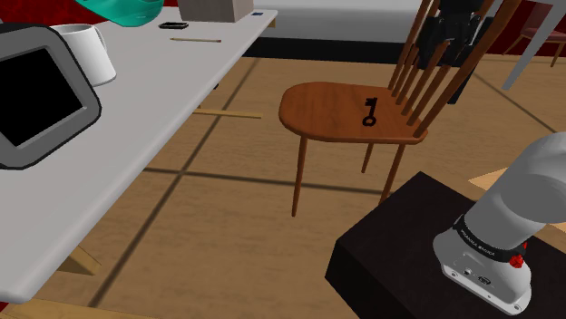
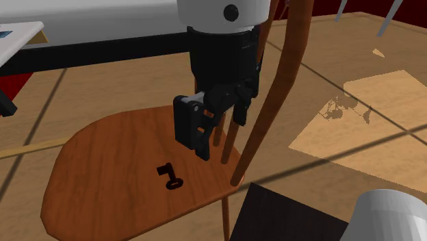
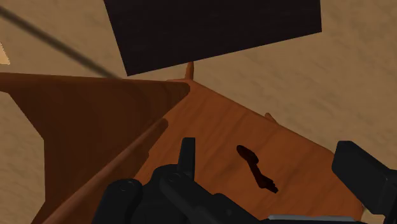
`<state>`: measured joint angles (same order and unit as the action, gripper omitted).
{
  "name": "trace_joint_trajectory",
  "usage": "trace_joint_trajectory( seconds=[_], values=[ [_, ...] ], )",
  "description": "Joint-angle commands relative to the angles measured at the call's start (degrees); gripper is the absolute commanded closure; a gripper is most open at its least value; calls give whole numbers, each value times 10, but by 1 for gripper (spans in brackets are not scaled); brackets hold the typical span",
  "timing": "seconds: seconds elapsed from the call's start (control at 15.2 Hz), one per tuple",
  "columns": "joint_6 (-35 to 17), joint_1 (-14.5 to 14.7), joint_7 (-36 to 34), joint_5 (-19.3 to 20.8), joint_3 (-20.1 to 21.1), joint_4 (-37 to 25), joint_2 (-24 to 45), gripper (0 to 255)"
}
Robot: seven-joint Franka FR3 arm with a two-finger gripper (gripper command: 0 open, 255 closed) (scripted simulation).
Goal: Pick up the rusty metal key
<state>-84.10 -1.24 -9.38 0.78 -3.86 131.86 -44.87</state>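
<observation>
I find nothing readable from here. The dark band point(image 1: 491, 242) on the arm point(image 1: 533, 188), at four o'clock in the shoulder view, carries tiny pale lettering, but I cannot make out a word.

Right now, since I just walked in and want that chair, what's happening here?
A white robot arm is going after the dark key lying flat on the wooden chair's seat. Its black tool hangs open above the seat, close to the back spindles, the key below it. Nothing is gripped yet; the key lies untouched.
</observation>
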Motion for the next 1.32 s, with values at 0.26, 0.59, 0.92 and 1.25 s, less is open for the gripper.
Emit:
trace_joint_trajectory(
  seconds=[0.26, 0.59, 0.92, 1.25],
  values=[
    [-90, -6, -52, -6, 27, 29, 40, 0],
    [-200, -15, -118, -4, 59, 44, 110, 0],
    [-269, -22, -155, 2, 75, 55, 156, 0],
    [-309, -22, -156, 2, 76, 89, 163, 0]
  ],
)
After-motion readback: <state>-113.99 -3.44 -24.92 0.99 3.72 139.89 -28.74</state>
